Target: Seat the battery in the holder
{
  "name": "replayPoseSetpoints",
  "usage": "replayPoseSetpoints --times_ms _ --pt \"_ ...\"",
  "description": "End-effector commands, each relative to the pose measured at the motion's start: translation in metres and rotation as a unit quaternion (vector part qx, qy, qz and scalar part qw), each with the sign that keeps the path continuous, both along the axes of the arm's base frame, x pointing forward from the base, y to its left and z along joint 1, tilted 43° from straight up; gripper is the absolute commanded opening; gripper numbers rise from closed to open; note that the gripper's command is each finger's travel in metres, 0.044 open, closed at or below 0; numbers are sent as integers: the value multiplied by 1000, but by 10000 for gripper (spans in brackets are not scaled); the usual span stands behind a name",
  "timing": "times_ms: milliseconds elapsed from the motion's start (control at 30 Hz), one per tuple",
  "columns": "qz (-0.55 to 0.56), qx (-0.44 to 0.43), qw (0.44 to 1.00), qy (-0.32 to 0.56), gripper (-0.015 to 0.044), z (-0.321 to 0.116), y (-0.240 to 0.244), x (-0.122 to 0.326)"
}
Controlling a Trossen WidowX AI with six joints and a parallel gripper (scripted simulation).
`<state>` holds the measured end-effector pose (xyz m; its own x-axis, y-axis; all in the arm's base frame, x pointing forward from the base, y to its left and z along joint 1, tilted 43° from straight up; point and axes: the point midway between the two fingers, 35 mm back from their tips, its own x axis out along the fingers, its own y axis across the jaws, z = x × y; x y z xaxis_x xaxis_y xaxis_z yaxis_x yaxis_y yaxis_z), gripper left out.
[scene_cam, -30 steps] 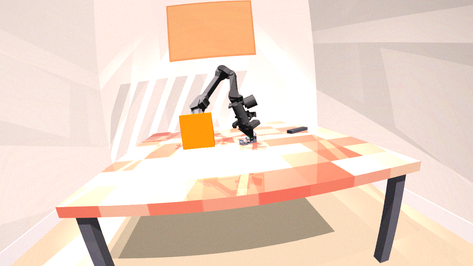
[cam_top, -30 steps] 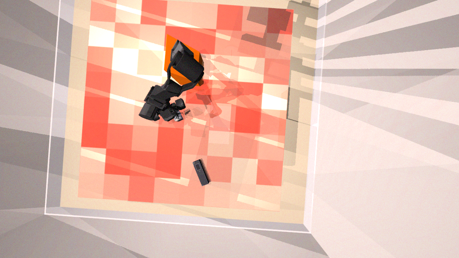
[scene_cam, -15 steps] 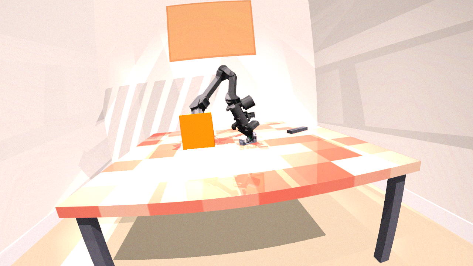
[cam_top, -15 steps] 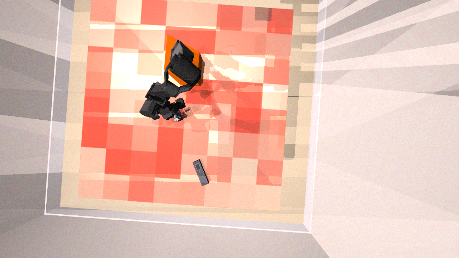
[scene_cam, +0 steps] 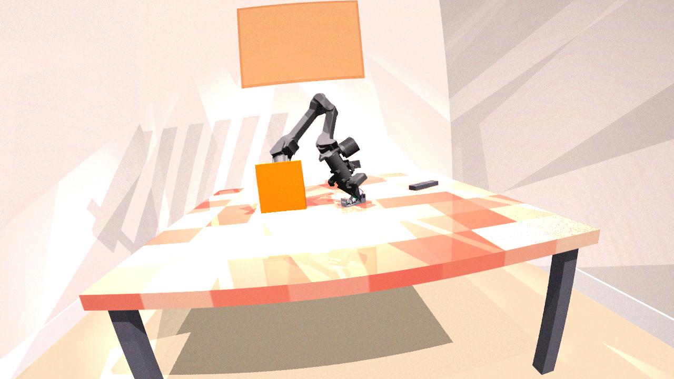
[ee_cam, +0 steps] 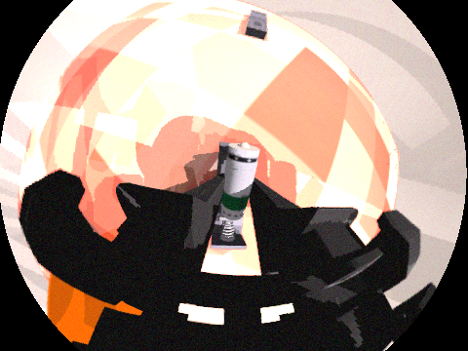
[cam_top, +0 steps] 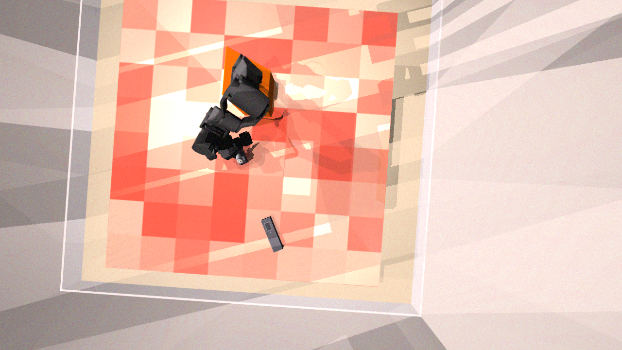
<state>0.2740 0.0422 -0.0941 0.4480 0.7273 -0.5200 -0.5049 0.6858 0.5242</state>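
The gripper is shut on the battery, a white cylinder with a green band near its flat end. The terminal end with its nub points away from the wrist and looks raised. The grey holder stands on the table beneath the fingers. Its spring shows just beyond the battery's flat end. The holder's far end wall shows left of the terminal end in the wrist view, so the battery looks offset or skewed there. The fingers and battery hide much of the holder; contact with spring or lip cannot be told.
A long dark grey box with a square marking lies on the checkered table, well away from the holder. An orange block stands by the arm's base.
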Motion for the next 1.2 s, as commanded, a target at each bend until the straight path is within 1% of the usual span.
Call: replayPoseSetpoints --times_ms 0,867,1167 --pt "-5 1 1000 1 79 0 1 -3" --pt "-9 -3 1000 1 79 -10 -5 -22" --pt "-4 -13 1000 13 79 -13 -6 -19"
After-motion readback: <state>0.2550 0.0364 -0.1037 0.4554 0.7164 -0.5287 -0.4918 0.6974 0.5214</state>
